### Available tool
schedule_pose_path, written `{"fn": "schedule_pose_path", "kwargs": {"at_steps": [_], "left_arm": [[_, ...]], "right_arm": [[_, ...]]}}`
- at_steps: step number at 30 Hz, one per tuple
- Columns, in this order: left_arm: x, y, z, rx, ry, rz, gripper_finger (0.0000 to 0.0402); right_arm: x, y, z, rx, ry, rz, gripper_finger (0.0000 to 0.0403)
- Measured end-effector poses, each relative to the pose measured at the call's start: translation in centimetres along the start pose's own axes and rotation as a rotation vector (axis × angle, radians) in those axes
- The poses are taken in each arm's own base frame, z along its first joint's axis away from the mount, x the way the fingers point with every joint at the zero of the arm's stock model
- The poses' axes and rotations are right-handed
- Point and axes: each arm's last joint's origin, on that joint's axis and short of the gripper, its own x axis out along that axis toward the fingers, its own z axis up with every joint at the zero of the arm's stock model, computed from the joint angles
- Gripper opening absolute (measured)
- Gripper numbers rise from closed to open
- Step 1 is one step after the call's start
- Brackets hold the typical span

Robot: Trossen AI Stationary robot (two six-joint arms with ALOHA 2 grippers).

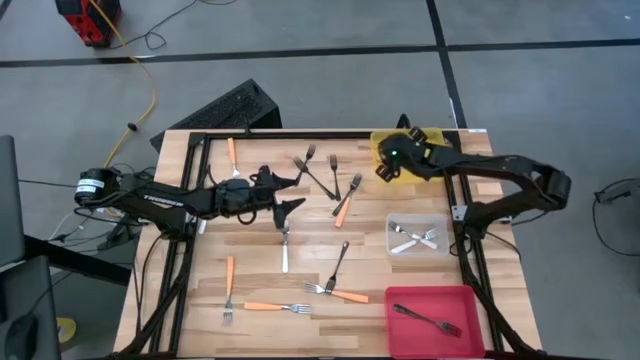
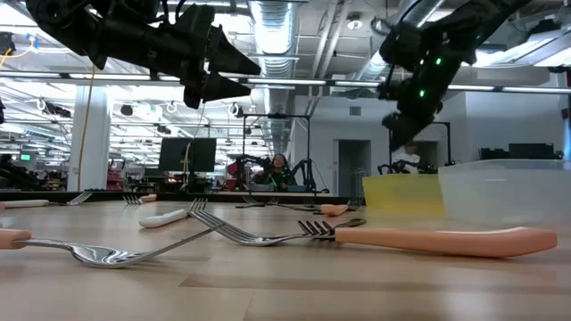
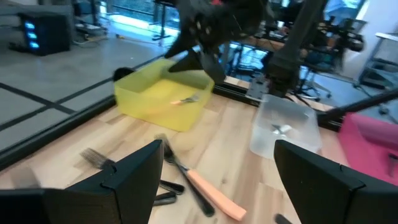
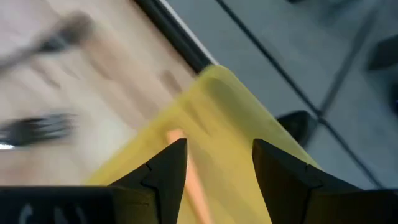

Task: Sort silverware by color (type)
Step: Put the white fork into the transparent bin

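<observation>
A: Where did the forks lie?

B: Sorting was partly done, by the look of it. An orange-handled fork [image 4: 186,180] lay inside the yellow bin [image 1: 384,172] at the table's far right corner. The clear bin [image 1: 397,222] held pale silver forks [image 1: 415,238], and the red bin [image 1: 460,300] at the near right held one dark fork [image 1: 430,322]. The rest were loose on the wooden table [image 1: 380,265]: dark forks [image 1: 318,172] near the far edge, orange ones [image 1: 275,307] toward the near edge, one more orange fork [image 1: 231,153] at the far left, a pale fork [image 1: 285,250] mid-table.

A: And the right gripper [image 1: 392,160]?

B: Directly over the yellow bin, fingers apart, nothing between them. The orange fork sat below the gap in the wrist view. I judged it a drop just made, orange being that bin's colour.

A: The left gripper [image 1: 283,196]?

B: Above mid-table, fingers spread wide and empty, with the pale fork just near-side of it. Probably lining up for that one, though I could not be sure.

A: Room to move?

B: Bins ran down the right edge, close to the frame rail [image 1: 465,250], so the right arm had little margin there. The dark forks overlapped each other, awkward to pick singly. The middle was open, and the near-edge forks lay well apart from both arms.
</observation>
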Motion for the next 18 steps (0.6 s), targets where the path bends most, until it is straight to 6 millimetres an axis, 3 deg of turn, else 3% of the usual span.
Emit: {"fn": "schedule_pose_path", "kwargs": {"at_steps": [5, 9, 13, 18], "left_arm": [[0.0, -0.1, -0.1, 0.001, 0.015, -0.043, 0.0290], [0.0, -0.2, -0.1, -0.002, 0.023, -0.064, 0.0290], [0.0, -0.2, -0.1, -0.025, 0.029, -0.085, 0.0290], [0.0, -0.4, -0.2, -0.035, 0.045, -0.144, 0.0290]], "right_arm": [[-2.4, -0.5, 0.8, 0.074, -0.132, 0.267, 0.0206], [-3.7, 0.6, 1.5, 0.066, -0.225, 0.468, 0.0206], [-4.6, 3.2, 2.1, -0.005, -0.300, 0.566, 0.0206], [-5.2, 7.4, 1.5, -0.238, -0.333, 0.641, 0.0206]]}}
